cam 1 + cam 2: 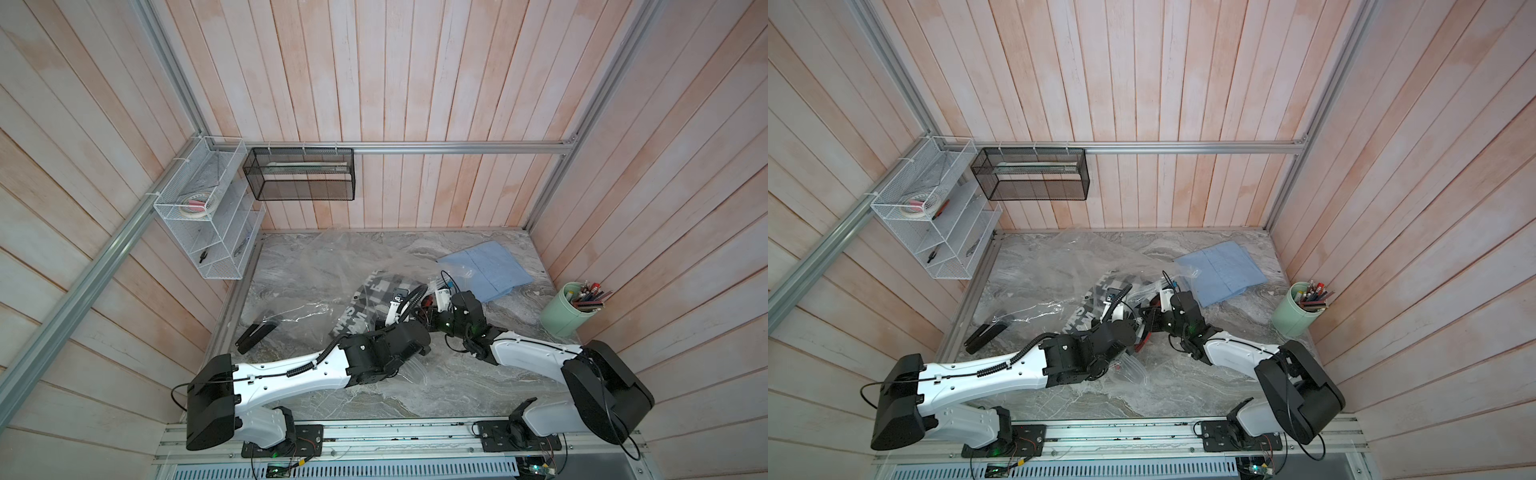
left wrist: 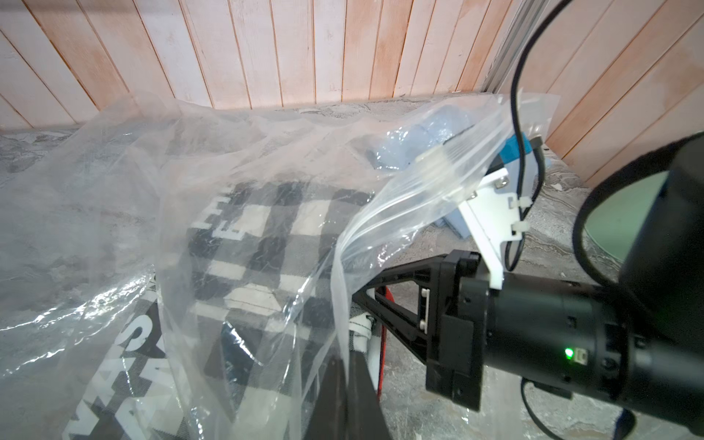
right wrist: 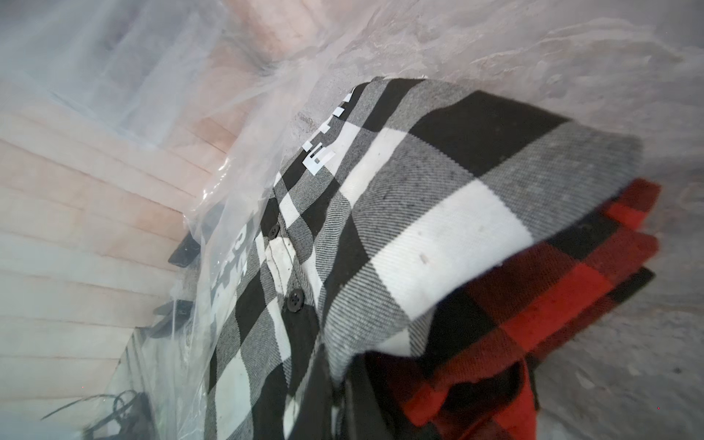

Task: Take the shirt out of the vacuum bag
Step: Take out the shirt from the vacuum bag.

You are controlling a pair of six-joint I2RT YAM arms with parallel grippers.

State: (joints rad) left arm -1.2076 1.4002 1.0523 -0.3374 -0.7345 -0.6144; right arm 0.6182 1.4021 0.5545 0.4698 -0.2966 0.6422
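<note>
Site type: robotics lab test cell.
- Left arm [image 1: 286,370] and right arm [image 1: 532,353] bolted to slotted base rail [image 1: 395,440] at front edge of marble-pattern tabletop [image 1: 415,386].
- Aluminium extrusion frame [image 1: 457,147] fixed over plank walls [image 1: 374,75].
- White wire basket [image 1: 178,199] and black mesh basket [image 1: 299,189] cable-tied to frame; tape roll [image 1: 195,206] in white one.
- Bare circuit board [image 1: 275,470] below rail, green LED lit.
- Pen cup [image 1: 565,311] at right edge of tabletop.

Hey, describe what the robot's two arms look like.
Both arms have white shell links with bulky black joints. The left arm carries a black coiled cable; the right arm has thin black wires and a green light near its wrist.
</note>
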